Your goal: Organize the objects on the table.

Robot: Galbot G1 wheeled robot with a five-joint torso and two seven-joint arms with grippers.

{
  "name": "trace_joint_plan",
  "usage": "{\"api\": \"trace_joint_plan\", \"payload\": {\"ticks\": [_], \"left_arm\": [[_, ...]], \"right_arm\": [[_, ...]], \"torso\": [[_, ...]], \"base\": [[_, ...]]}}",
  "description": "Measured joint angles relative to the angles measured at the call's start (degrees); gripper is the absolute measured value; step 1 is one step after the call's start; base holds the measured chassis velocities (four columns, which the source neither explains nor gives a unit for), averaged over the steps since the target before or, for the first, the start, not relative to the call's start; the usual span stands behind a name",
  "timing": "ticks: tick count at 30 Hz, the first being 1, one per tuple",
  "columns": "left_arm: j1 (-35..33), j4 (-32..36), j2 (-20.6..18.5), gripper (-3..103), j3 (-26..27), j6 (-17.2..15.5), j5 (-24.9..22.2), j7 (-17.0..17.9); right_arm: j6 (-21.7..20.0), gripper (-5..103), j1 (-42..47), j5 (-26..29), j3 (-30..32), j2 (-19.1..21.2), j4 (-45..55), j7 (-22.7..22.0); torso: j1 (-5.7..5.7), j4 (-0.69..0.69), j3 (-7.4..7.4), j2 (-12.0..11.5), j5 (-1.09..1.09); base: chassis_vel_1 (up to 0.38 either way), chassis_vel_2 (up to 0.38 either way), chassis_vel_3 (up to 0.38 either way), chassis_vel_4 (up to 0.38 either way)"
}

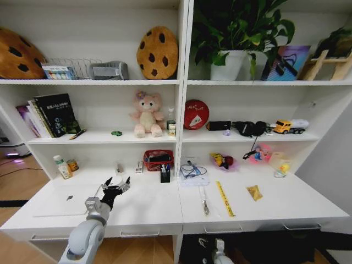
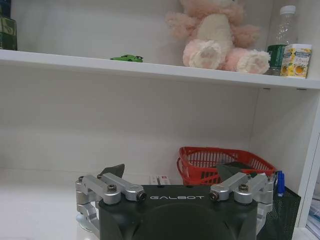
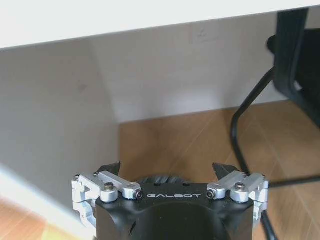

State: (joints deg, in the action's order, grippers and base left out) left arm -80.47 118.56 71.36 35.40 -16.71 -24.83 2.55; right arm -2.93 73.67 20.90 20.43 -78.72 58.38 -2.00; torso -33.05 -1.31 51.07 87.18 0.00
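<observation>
Here the left end effector [image 1: 115, 186] hovers wide open and empty above the white surface [image 1: 154, 212], just right of the thin silver laptop [image 1: 66, 199] lying flat and closed at the near left. The right end effector [image 3: 170, 172], fingers spread and empty, hangs below the surface over the wooden floor [image 3: 200, 145].

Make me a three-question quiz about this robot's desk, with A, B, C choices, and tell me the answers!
1. Where is the red basket?
A. on the desk, against the back
B. top shelf
C. on the floor

2. What colour is the plush bear?
A. blue
B. pink
C. black

3. How is the left gripper?
A. shut on a pen
B. shut on a bottle
C. open, holding nothing

Answers: 1 A, it stands on the desktop under the bear's shelf. 2 B, pink fur. 3 C, its fingers are spread apart above the desk.
</observation>
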Motion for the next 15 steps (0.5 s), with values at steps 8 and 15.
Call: {"api": "trace_joint_plan", "payload": {"ticks": [8, 15], "left_arm": [[0.00, 0.00, 0.00, 100, 0.00, 0.00, 0.00, -0.01], [0.00, 0.00, 0.00, 100, 0.00, 0.00, 0.00, -0.01]], "right_arm": [[-8.85, 100, 17.86, -0.47, -1.19, -0.65, 24.89, -5.06], [-15.92, 100, 28.80, 1.83, -1.88, 0.91, 46.38, -15.42]], "torso": [[0.02, -0.02, -0.01, 0.02, 0.00], [0.02, 0.00, -0.01, 0.02, -0.01]], "base": [[0.000, 0.000, 0.000, 0.000], [0.000, 0.000, 0.000, 0.000]]}}
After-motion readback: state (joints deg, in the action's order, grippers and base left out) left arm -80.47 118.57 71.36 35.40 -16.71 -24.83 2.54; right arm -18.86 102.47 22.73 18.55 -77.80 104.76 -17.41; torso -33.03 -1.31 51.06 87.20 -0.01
